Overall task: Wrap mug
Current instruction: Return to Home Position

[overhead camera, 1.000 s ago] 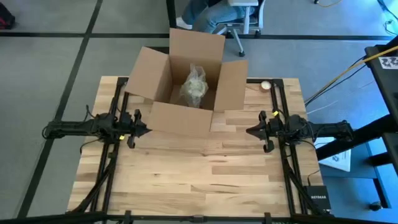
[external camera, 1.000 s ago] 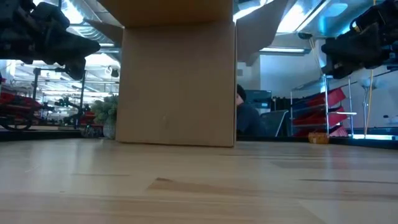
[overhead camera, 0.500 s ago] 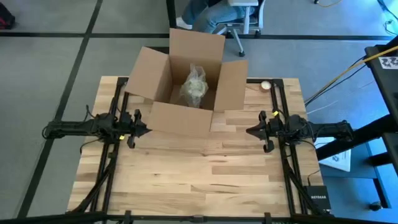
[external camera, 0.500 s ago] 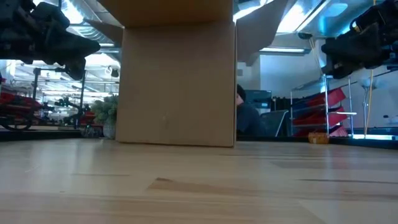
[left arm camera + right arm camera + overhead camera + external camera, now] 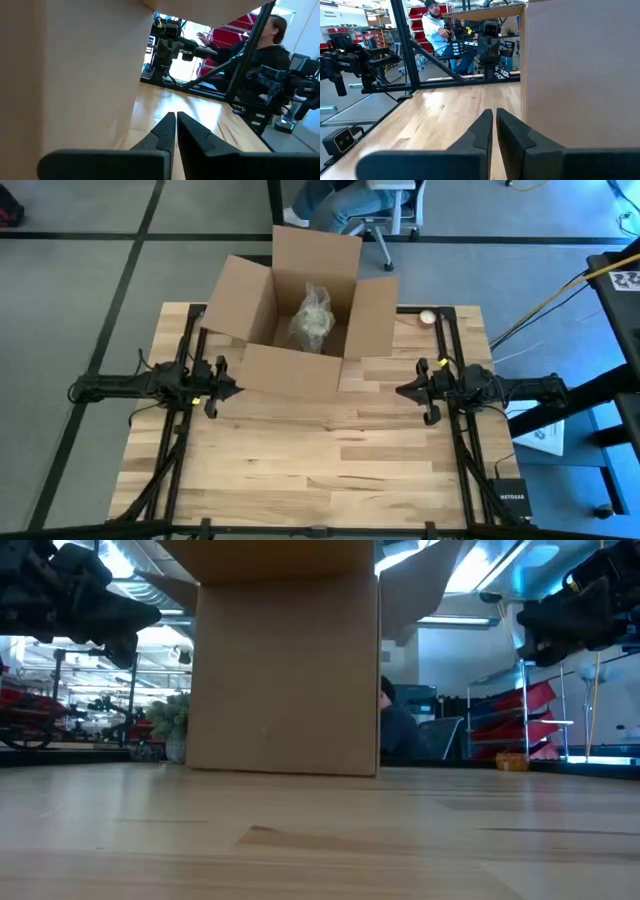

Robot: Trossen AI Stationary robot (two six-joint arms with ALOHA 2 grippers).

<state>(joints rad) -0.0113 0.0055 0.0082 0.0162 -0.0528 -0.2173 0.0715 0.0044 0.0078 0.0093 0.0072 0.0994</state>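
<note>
So the mug [image 5: 313, 318] sits wrapped in the box [image 5: 290, 370] upper centre, left gripper [image 5: 232, 389] and right gripper [image 5: 400, 391] flank it mid-frame, fingers [image 5: 167, 131] pinched shut, empty, so only homing the arms remains, I'd say.

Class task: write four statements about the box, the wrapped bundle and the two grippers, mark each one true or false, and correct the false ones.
1. The bubble-wrapped bundle lies inside the cardboard box. True.
2. The left gripper has its fingers spread wide. False: its fingers are shut together, beside the box's left side.
3. The right gripper is holding the bundle. False: it is shut on nothing, above the table to the right of the box.
4. The box's flaps stand open. True.
</note>
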